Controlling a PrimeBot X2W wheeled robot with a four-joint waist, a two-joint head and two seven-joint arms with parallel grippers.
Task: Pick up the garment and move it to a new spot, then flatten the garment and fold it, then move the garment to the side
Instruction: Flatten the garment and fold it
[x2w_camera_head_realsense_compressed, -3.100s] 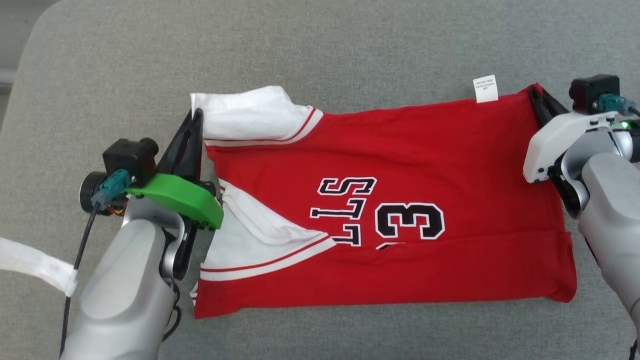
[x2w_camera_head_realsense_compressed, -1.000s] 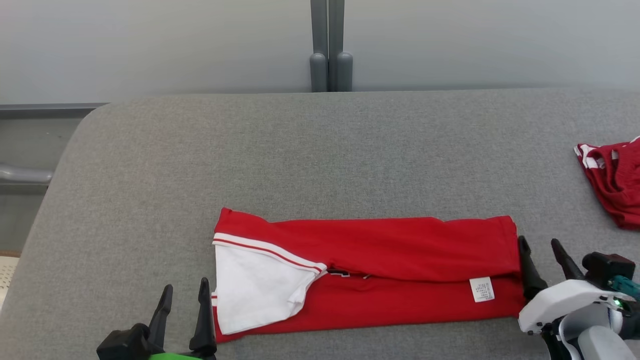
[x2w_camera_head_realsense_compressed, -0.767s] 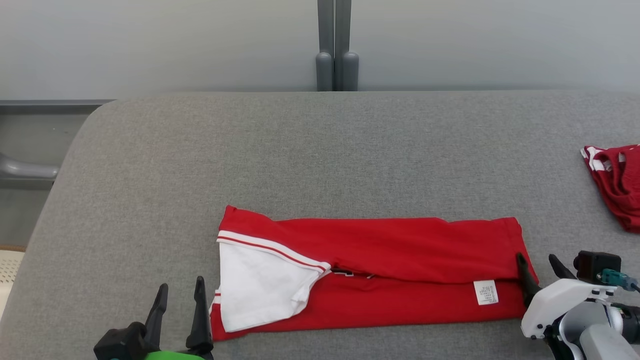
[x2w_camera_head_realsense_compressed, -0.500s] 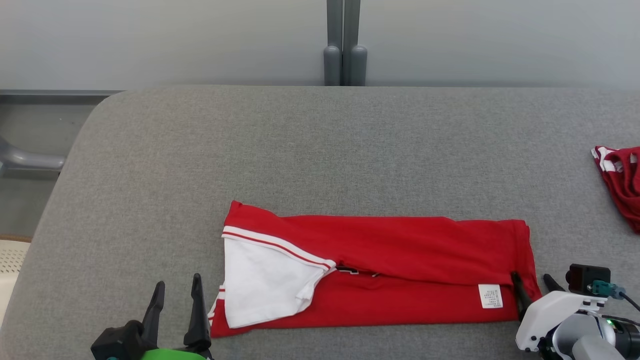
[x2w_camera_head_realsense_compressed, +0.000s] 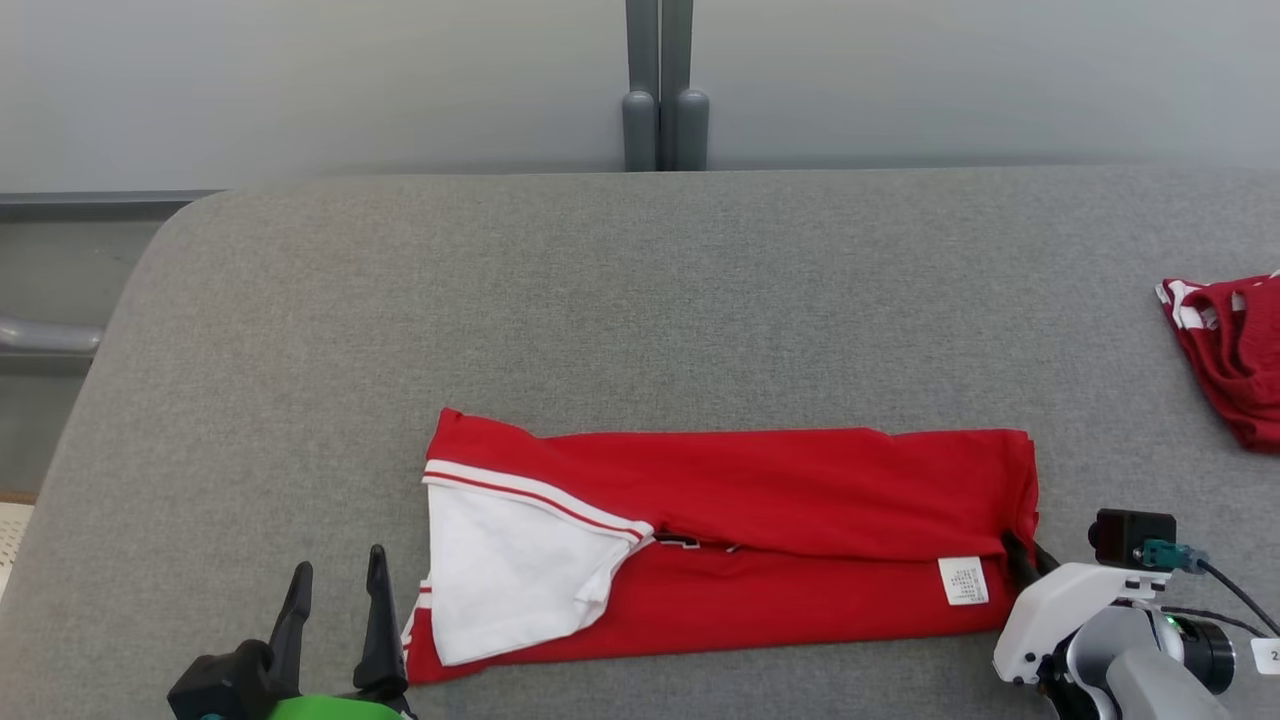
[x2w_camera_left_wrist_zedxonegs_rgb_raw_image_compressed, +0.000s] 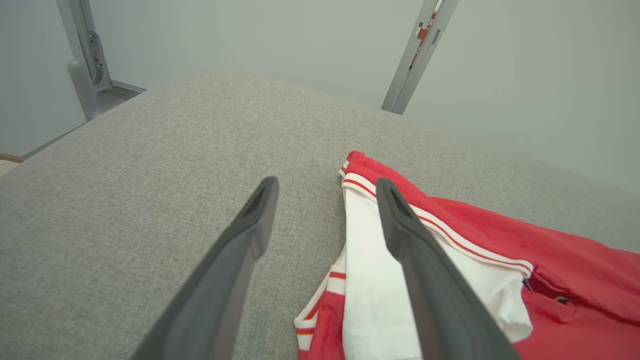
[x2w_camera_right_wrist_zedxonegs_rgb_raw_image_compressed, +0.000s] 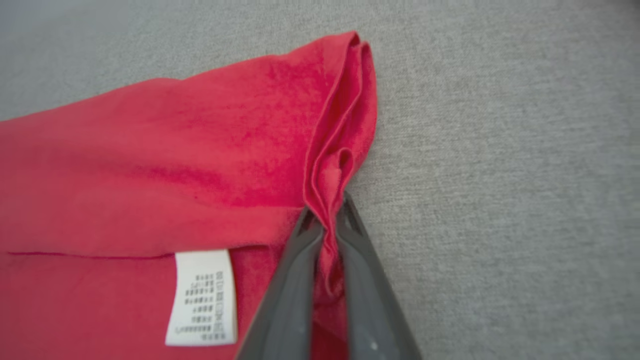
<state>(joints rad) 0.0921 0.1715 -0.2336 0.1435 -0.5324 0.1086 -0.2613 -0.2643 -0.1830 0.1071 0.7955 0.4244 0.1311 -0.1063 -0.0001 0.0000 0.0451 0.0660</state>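
Observation:
The garment is a red jersey with white sleeves, folded into a long band across the grey surface. My right gripper is shut on the garment's right edge; the right wrist view shows the red cloth bunched and pinched between its fingers, with the white label to the left. My left gripper stands open at the band's left end. In the left wrist view its fingers straddle bare surface, with the white sleeve under the right-hand one.
A second red garment lies crumpled at the far right. The grey padded surface stretches wide behind the jersey. A grey post stands against the back wall, and the surface's rounded edge falls away at the left.
My right gripper has moved in over the garment's right edge and shut on it. The left gripper has stayed open. The camera shifted slightly.

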